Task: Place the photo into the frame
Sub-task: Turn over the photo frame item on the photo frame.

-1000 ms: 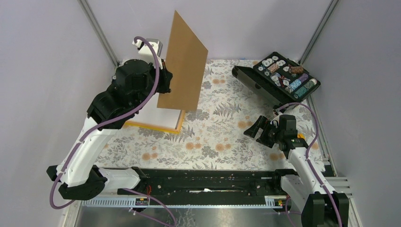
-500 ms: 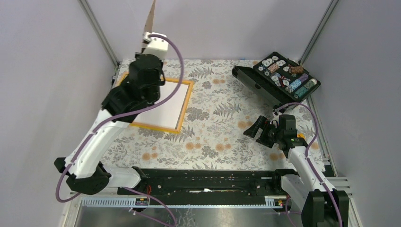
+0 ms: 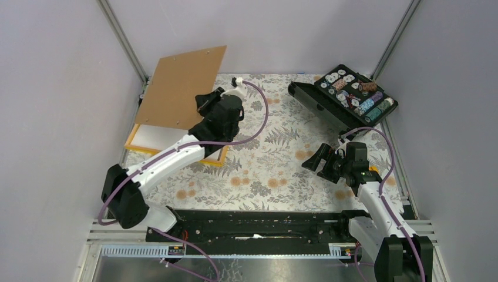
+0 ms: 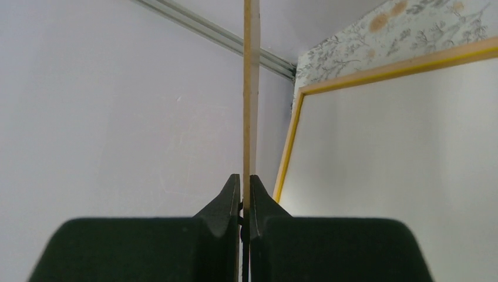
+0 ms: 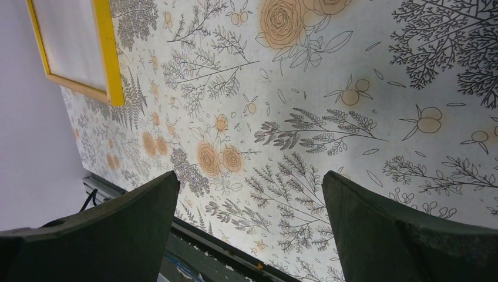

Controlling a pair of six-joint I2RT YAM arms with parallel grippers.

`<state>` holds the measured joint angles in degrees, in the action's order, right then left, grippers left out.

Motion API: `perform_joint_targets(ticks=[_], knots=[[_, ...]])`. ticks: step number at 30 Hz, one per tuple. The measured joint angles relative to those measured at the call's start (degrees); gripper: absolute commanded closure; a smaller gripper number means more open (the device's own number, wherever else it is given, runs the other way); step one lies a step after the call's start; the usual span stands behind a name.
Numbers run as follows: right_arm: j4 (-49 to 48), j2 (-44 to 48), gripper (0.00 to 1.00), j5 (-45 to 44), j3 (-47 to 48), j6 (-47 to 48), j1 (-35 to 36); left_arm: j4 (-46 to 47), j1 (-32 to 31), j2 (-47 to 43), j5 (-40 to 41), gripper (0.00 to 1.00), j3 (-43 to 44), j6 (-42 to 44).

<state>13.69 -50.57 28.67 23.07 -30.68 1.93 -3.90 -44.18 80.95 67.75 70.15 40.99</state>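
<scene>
While the left pincer (image 4: 245, 180) pinches the photo (image 3: 176, 88), its brown back hides part of the frame (image 3: 151, 135); right pincer (image 3: 316, 158) spread.

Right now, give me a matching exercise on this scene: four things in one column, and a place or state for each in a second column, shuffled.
Things:
1. photo
2. frame
3. right tool
4. black case

Places or states:
A. far right corner
B. open, holding nothing
C. lying flat at far left
D. pinched in the left tool, brown side showing

Pairs: 1-D, 2-C, 3-B, 4-A
</scene>
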Motion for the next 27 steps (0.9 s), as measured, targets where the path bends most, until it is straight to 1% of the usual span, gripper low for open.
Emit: perform_joint_targets(ticks=[8,12,17,27], knots=[[-0.3,-0.3,0.0,1.0,0.0,0.0,0.0,8.1,1.0,6.8,-0.4,1.0,-7.0,-0.1],[-0.3,-0.3,0.0,1.1,0.0,0.1,0.0,8.3,1.4,11.3,-0.8,1.0,-7.7,-1.7],[-0.3,-0.2,0.0,1.5,0.0,0.1,0.0,7.8,1.5,13.8,-1.5,1.0,-9.5,-5.0],[-0.6,-0.3,0.0,2.1,-0.1,0.3,0.0,7.1,1.5,15.2,-1.7,1.0,-13.6,-6.4]])
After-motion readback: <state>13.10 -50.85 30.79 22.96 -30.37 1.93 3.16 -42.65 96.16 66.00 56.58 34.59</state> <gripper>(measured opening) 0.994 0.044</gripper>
